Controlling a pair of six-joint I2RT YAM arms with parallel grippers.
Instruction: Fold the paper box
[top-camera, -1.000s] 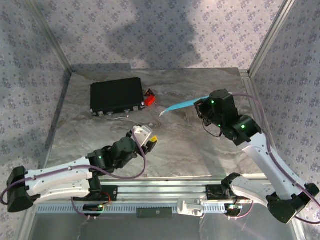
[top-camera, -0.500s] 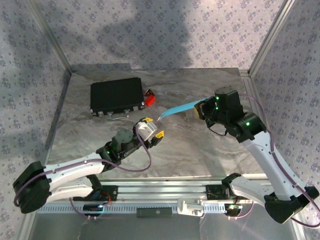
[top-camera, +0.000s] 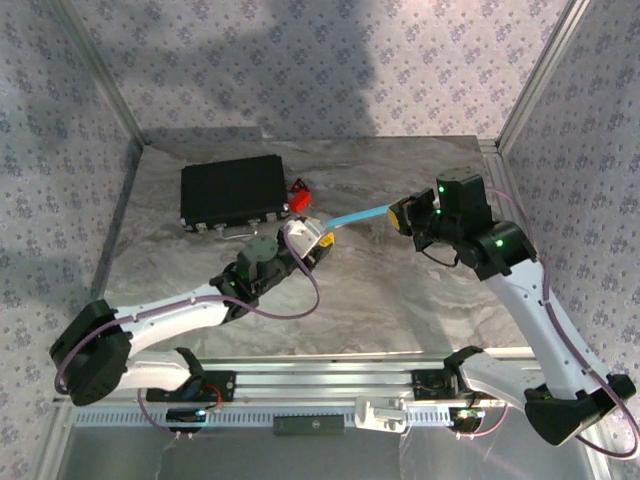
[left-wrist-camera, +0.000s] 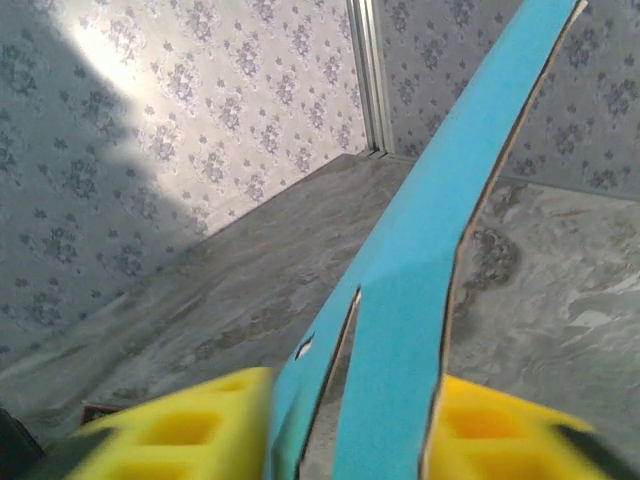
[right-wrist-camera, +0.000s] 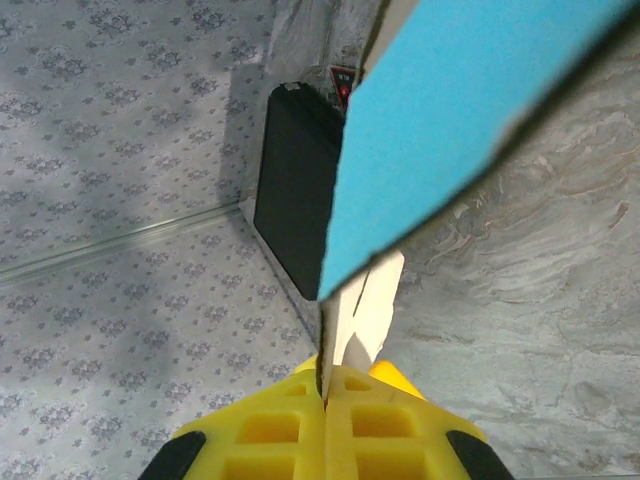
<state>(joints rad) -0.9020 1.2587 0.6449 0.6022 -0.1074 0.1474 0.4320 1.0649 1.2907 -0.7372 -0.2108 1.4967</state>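
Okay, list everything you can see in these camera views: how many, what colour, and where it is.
paper box: one, light blue with a white inner side, a flat sheet held above the table between the two hands.
black box: one, black, far left part of the table.
small red thing: one, red, beside the black box's right end; too small to identify.
table: one, grey marbled.
walls: three, pale patterned, around the table.
left hand: one, yellow pads, the sheet's left end between its fingers.
right hand: one, yellow pads, shut on the sheet's right end.
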